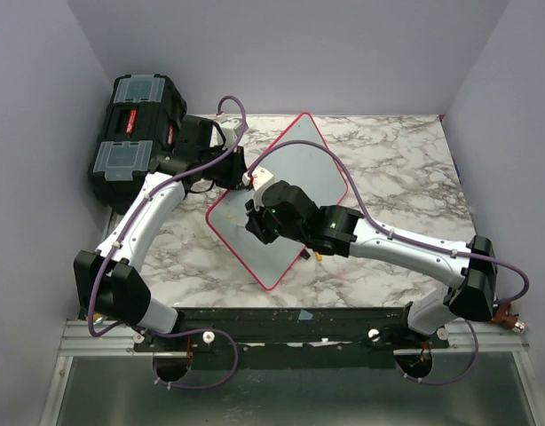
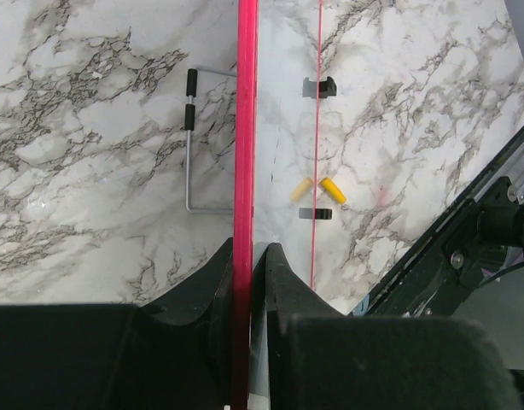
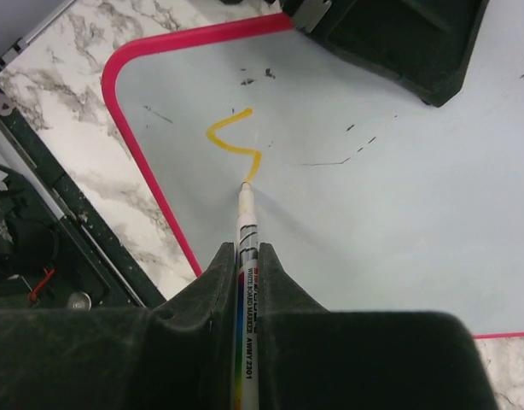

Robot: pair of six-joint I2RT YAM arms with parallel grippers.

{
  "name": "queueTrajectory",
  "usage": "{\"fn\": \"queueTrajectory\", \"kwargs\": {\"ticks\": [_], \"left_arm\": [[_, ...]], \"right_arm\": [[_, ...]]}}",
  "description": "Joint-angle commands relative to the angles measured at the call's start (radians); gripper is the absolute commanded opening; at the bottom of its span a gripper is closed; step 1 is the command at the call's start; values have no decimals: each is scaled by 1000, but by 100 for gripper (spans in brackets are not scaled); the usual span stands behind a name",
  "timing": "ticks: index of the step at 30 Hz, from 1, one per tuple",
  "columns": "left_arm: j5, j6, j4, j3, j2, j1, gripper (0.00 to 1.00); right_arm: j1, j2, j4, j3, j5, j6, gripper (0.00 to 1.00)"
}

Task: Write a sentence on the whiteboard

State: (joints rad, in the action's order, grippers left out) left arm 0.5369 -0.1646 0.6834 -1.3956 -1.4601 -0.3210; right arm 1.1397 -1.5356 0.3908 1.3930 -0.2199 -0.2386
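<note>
Pinching the marker [image 3: 244, 215], right gripper [image 3: 247, 254] presses its tip on whiteboard [image 3: 398, 188].

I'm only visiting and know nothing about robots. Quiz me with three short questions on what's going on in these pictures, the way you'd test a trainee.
1. Multiple choice: what does the right gripper hold? A) a sponge B) a marker C) nothing
2. True or false: the left gripper is clamped on the red frame of the whiteboard.
3. Fill in: the stroke at the marker's tip is ___ in colour.

Key: 1 B; 2 true; 3 yellow.
</note>
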Motion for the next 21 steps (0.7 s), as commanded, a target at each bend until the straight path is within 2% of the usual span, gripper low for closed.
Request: {"fn": "queueTrajectory", "kwargs": {"ticks": [1,16,21], "left_arm": [[-119,106,36,4,6,-26,0],[-121,108,39,1,5,-26,0],[-123,109,35,-1,5,-25,0]], "right_arm": [[-1,-23,41,-26,59,15,1],[1,-41,17,36,129,9,1],[1,6,3,70,131,-22,1]]}}
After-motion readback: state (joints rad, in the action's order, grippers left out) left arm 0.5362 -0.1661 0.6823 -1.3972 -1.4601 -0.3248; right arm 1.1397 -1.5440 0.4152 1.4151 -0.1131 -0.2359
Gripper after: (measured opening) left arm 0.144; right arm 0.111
